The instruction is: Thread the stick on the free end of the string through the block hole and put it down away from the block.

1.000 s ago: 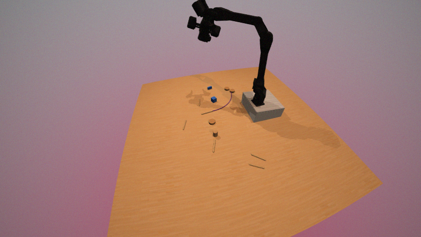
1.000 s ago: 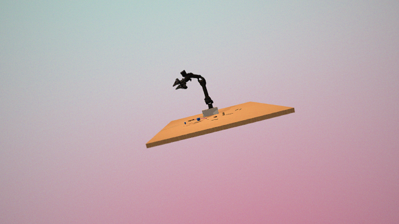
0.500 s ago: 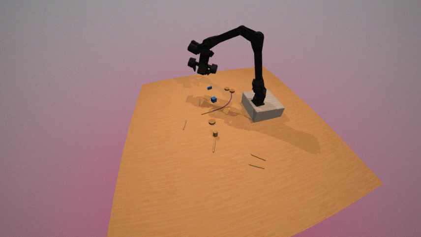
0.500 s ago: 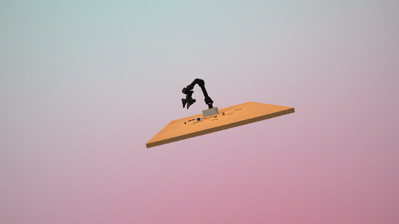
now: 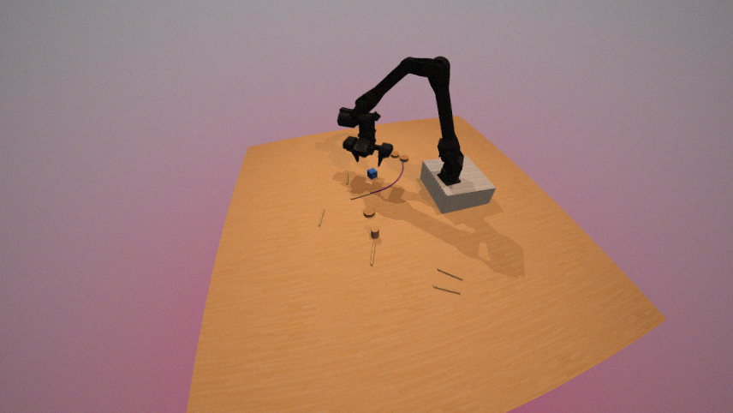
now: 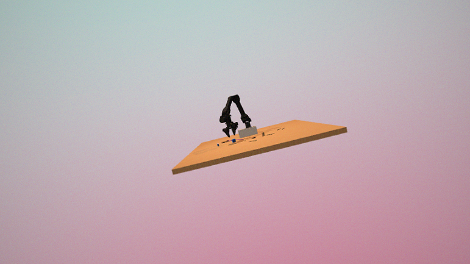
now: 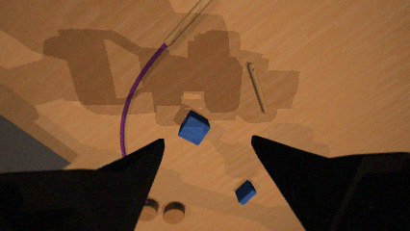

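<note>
My gripper is open and empty, pointing down above the table near a blue cube. The cube sits upright on the table; no hole can be made out in it. A purple string curves around the cube from a round wooden button at the back. Its free end bears a thin wooden stick, flat on the table. A smaller blue block lies behind the cube, hidden in the top view.
A loose stick lies near the cube. Another disc is beside the button. A disc, a short brown cylinder and several loose sticks lie farther forward. The arm's grey base stands right.
</note>
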`<state>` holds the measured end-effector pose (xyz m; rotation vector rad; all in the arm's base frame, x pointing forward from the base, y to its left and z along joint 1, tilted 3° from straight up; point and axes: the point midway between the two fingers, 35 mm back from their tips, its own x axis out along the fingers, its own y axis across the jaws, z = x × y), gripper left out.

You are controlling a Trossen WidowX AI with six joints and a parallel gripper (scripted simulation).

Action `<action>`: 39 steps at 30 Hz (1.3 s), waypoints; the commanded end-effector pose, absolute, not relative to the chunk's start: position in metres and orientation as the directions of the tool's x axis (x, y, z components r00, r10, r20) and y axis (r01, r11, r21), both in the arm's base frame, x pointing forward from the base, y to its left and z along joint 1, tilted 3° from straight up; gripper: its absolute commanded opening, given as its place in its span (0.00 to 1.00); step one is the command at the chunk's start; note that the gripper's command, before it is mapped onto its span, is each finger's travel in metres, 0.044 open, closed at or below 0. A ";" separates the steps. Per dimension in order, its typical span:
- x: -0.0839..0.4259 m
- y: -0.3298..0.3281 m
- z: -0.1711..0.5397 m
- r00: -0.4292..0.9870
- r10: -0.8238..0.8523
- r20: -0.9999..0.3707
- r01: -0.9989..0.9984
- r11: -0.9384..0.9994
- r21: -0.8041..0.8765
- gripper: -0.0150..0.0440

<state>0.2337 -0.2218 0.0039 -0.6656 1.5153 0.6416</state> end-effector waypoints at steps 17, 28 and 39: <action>0.232 -0.218 0.002 -0.035 -0.017 -0.999 -0.733 0.680 0.014 0.78; 0.232 -0.218 0.002 -0.035 -0.017 -0.999 -0.733 0.680 0.014 0.67; 0.232 -0.218 0.002 -0.035 -0.017 -0.999 -0.733 0.680 0.014 0.31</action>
